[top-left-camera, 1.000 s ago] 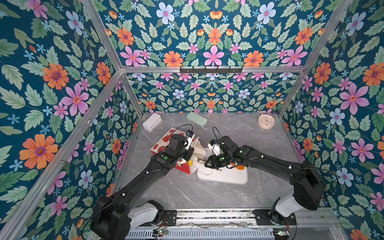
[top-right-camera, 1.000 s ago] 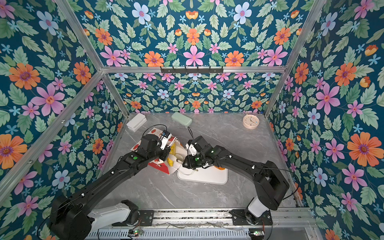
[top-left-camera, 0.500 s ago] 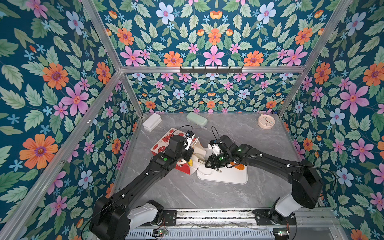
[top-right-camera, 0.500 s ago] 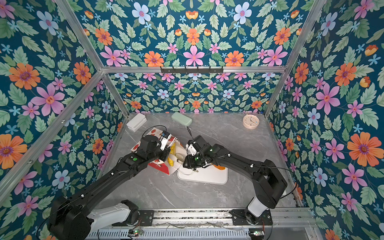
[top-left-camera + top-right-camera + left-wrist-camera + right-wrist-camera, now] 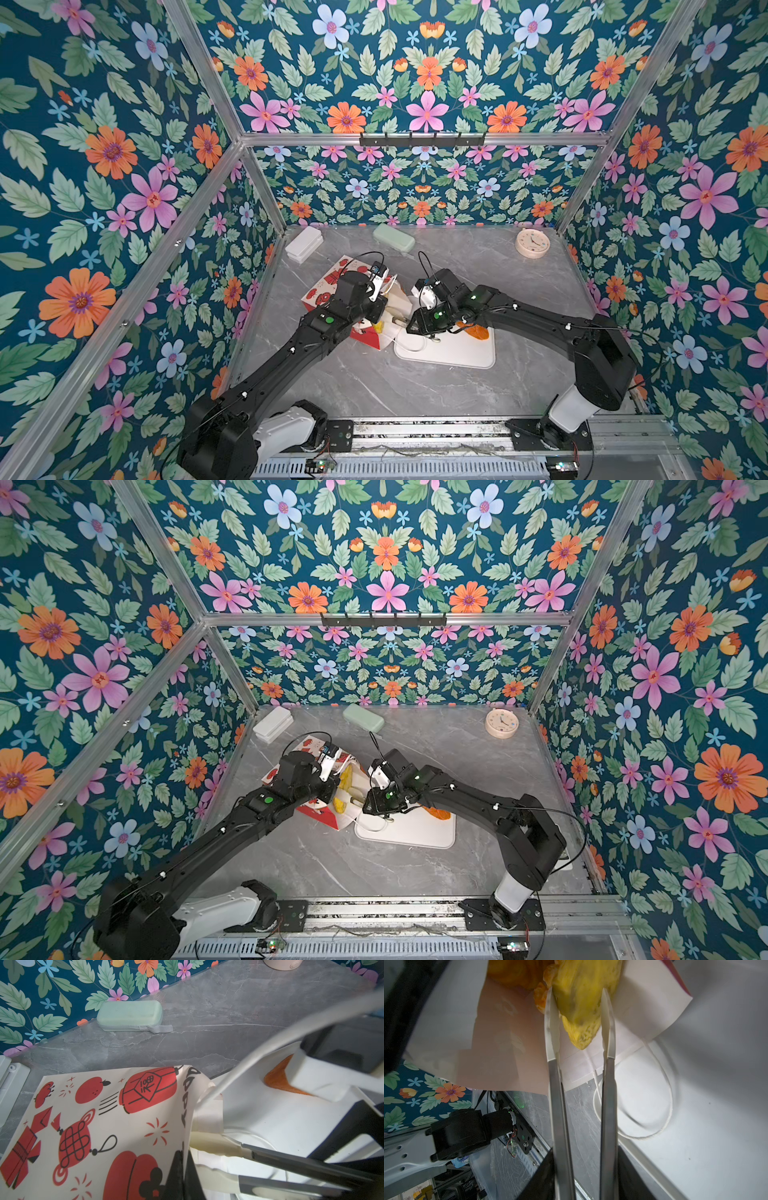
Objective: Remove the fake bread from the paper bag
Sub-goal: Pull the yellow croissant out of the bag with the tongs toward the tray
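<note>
- Nearest, the white tray (image 5: 457, 353) holds one orange pastry (image 5: 476, 331).
- At the bag mouth, the right gripper (image 5: 577, 995) is still closing, fingers on either side of a yellow fake bread (image 5: 581, 1018); it looks ready to grip.
- Further left, the left gripper (image 5: 179, 1169) stays pinched on the paper bag (image 5: 104, 1115) rim.

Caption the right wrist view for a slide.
Right pincer is closing around, not yet gripping, a glossy yellow toy pastry at the mouth of the white red-printed paper bag.

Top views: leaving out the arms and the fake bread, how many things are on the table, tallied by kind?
paper bag: 1
white tray: 1
white box: 1
green case: 1
clock: 1
Total: 5
</note>
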### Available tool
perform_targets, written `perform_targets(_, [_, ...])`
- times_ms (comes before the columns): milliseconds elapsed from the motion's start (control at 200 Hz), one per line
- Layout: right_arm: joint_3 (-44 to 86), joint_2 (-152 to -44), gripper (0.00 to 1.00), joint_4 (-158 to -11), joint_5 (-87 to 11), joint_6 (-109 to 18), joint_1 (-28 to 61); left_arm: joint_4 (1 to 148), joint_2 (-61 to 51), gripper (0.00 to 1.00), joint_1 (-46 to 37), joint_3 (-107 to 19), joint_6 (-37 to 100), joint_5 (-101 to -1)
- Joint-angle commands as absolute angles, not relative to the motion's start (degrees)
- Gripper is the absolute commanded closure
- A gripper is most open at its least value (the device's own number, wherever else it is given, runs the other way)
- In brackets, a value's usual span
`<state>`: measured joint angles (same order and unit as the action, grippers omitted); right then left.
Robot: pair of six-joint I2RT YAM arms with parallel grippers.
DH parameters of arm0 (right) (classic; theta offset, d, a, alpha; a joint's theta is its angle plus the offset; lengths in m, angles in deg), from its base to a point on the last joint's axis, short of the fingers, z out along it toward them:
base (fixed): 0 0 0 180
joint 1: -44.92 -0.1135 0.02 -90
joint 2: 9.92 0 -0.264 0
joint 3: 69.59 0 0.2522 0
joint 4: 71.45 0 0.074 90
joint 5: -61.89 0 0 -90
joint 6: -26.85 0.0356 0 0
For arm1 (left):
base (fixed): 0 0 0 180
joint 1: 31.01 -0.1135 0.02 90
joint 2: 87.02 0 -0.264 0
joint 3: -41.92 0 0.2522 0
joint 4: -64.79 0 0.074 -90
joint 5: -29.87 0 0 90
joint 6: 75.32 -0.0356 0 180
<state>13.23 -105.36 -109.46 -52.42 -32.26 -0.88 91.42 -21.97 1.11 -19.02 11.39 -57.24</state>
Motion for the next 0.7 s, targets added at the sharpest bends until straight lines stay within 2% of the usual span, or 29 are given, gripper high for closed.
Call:
perform_targets(0, [12.7, -106.5, 0.63, -109.9, -50.9, -32.5, -0.9, 89.6, -22.2, 1.0, 1.1, -19.0, 11.4, -56.6])
perform_targets(195, [9.5, -102.4, 0.74, -107.4, -50.6, -31.8, -0.8, 89.6, -22.1, 1.0, 1.1, -18.8, 11.5, -57.0])
perform_targets(695, [-6.3, -83.0, 0.75, -101.5, -57.6, -32.1, -0.8, 89.7, -20.6, 1.0, 1.0, -19.8, 14.3, -63.7])
